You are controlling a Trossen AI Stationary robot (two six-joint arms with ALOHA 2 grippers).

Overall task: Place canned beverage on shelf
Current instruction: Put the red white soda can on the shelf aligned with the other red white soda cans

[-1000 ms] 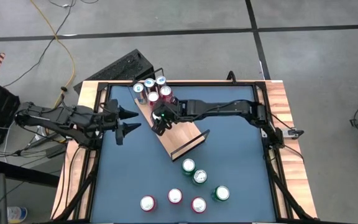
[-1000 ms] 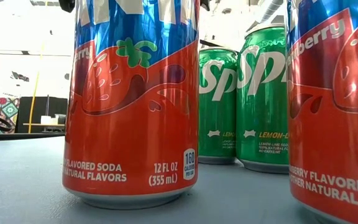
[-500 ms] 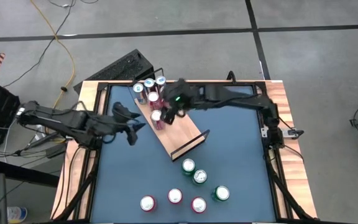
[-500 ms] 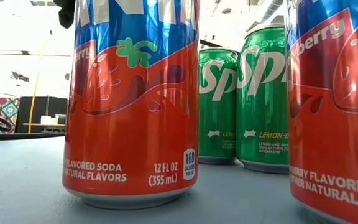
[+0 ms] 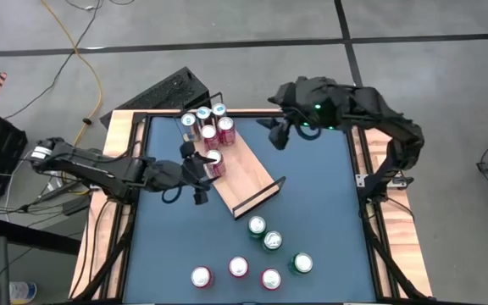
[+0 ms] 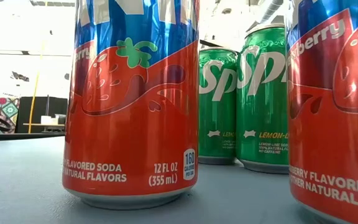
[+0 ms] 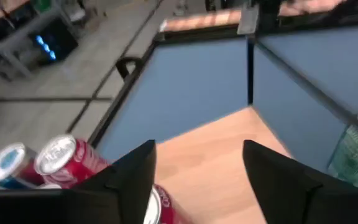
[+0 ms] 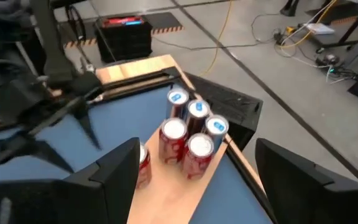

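The shelf (image 5: 248,174) lies slanted on the blue table, a black rail (image 5: 261,196) at its near end. Several upright cans (image 5: 210,121) cluster at its far end, and a red can (image 5: 214,158) stands alone a little nearer. My left gripper (image 5: 199,174) is open and level at the shelf's left edge, its far finger right beside that red can (image 7: 159,206). My right gripper (image 5: 274,134) hangs open high above the table's far right part, holding nothing. It looks down on the cluster (image 8: 191,127). My left gripper's far finger (image 7: 132,177) stands right beside the lone red can's rim, coming level from the table's left. I cannot tell whether it touches the can. The can stands upright on the shelf.
Several loose red and green cans (image 5: 265,254) stand near the table's front edge; they fill the low view (image 6: 129,106). A black frame (image 5: 350,169) runs round the table. A dark keyboard-like thing (image 5: 172,89) lies beyond the far left corner.
My right gripper has risen from over the shelf and drawn back toward the table's far right, uncovering the lone red can standing on the board. My left gripper has moved right toward the shelf and that can, sinking a little and rolling.
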